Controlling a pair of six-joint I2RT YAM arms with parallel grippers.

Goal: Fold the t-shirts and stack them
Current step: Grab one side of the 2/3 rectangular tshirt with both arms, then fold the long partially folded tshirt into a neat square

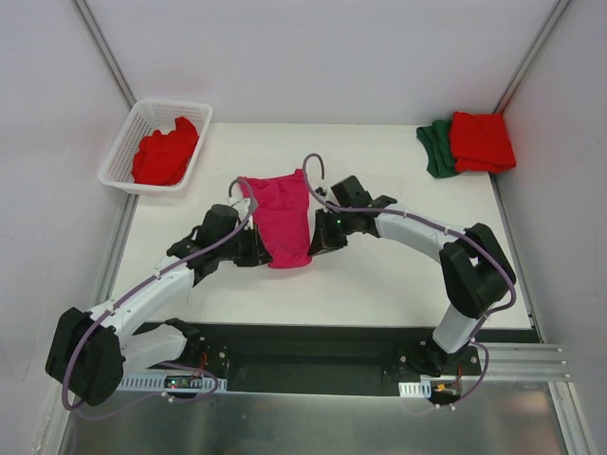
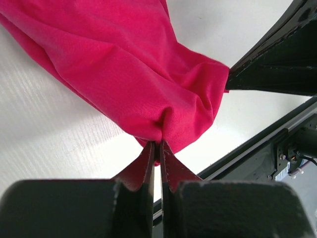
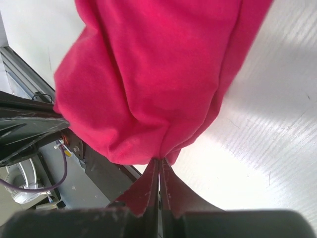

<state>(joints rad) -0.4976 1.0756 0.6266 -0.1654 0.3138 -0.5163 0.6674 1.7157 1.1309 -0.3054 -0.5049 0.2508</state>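
Note:
A magenta-pink t-shirt (image 1: 285,220) hangs bunched between both arms over the middle of the table. My left gripper (image 1: 256,248) is shut on its left edge, the cloth (image 2: 143,69) pinched at the fingertips (image 2: 157,148). On the other side my right gripper (image 1: 318,242) is shut on the right edge, the cloth (image 3: 158,74) gathered at its tips (image 3: 159,162). A folded red t-shirt (image 1: 481,140) lies on a folded dark green t-shirt (image 1: 436,147) at the back right corner. Another red t-shirt (image 1: 166,154) lies crumpled in the basket.
The white lattice basket (image 1: 121,152) stands at the back left, on the table's corner. The white table (image 1: 379,275) ends at a black rail (image 1: 313,341) near the arm bases. Grey walls close in on three sides.

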